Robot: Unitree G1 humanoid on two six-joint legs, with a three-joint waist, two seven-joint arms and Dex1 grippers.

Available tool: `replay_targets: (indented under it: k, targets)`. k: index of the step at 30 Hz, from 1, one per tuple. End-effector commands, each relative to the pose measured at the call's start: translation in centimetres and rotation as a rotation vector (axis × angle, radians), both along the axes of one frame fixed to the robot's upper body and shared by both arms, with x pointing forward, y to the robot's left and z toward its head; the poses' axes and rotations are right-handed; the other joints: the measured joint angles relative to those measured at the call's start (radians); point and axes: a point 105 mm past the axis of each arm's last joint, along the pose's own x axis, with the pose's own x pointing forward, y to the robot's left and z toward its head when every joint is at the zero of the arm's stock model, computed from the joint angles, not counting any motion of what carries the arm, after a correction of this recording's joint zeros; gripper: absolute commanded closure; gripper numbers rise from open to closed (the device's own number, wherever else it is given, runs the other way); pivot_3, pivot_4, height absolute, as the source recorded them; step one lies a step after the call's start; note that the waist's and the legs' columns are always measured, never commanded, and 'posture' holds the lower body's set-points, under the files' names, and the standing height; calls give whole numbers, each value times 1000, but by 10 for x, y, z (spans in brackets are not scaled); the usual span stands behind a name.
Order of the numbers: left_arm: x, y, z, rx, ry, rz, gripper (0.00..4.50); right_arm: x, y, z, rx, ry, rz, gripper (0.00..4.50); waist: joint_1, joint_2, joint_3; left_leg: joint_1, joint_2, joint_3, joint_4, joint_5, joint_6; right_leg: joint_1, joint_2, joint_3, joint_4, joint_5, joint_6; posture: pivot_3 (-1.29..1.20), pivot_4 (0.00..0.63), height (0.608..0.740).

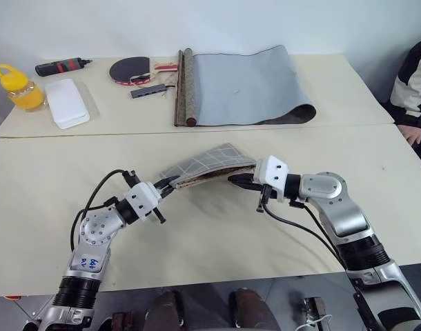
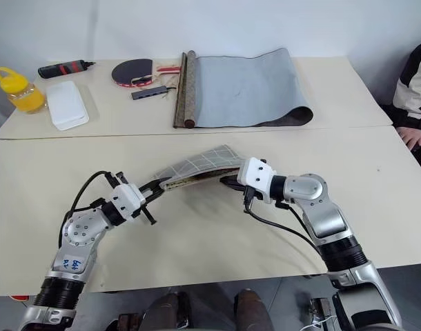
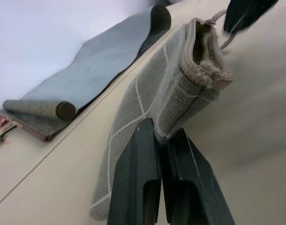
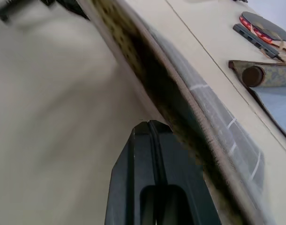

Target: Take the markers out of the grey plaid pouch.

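The grey plaid pouch hangs lifted off the near table between my two grippers, arched, its brownish open edge facing me. My left gripper is shut on the pouch's left end; in the left wrist view its fingers pinch the fabric corner. My right gripper sits shut at the pouch's right end. In the right wrist view its fingertips lie closed beside the pouch's lining, and I cannot tell whether they pinch anything. The markers are hidden.
On the far table lie a half-rolled grey mat, a table-tennis paddle, a black-and-red stick tool, a yellow bottle, a white box and a small dark bar. A person sits at the right edge.
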Motion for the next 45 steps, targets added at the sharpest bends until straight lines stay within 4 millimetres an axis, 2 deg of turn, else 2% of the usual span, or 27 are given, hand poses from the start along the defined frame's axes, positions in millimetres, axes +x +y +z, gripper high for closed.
replay_targets:
  k: [1,6,10,12,17,25,27,32,36,39,43,45]
  targets:
    - [-3,-6,10,2,-45,-19,4500,1,7,18,56,-62,15,4474,0,0,0,0,0,0,0,0,0,0,0,0,0,0,0,0,150,740]
    - [0,-5,8,7,-41,-10,4500,-16,9,26,112,6,114,4474,4,0,0,0,0,0,-1,0,0,0,0,0,0,0,0,0,150,740]
    - [-1,-6,6,6,-38,-11,4500,-10,9,40,177,-11,83,4474,3,0,0,0,0,-1,0,0,0,0,0,0,1,0,0,0,150,740]
    - [-2,-7,5,6,-37,-14,4500,-8,8,36,162,-7,72,4474,2,0,0,0,0,-1,1,0,0,0,0,0,1,0,0,0,150,740]
    - [-2,-9,5,3,-35,-16,4500,-10,3,11,22,-19,79,4474,4,0,0,0,0,-1,0,0,0,0,0,0,1,0,0,0,150,740]
    - [-2,-8,4,6,-32,-12,4500,-9,2,25,104,-23,76,4474,2,0,0,0,0,0,0,0,0,0,0,0,1,0,0,0,150,740]
    - [-3,-10,5,3,-35,-19,4500,-5,1,23,69,-44,56,4474,2,0,0,0,0,0,1,0,0,0,0,0,1,0,0,0,150,740]
    - [-7,-21,9,9,-35,-61,4500,14,-7,4,-135,-151,-35,4474,1,0,0,0,0,0,1,0,0,0,0,0,1,0,0,0,150,740]
    - [-10,-30,15,-7,-33,-86,4500,23,-3,7,-192,-259,-76,4474,-1,0,0,0,0,0,1,0,0,0,0,0,1,0,0,0,150,740]
    - [-10,-35,18,-12,-31,-92,4500,22,6,3,-221,-323,-73,4474,-3,0,0,0,1,0,1,0,0,-1,0,0,3,0,0,0,150,740]
    - [-9,-36,19,-16,-30,-89,4500,23,7,4,-214,-346,-88,3685,-2,0,0,1,1,0,1,0,0,-1,1,0,3,0,0,0,150,740]
    - [-8,-34,21,-20,-28,-85,4500,25,5,4,-222,-346,-92,2946,-1,0,0,1,1,0,1,0,0,-1,0,0,3,0,0,0,150,740]
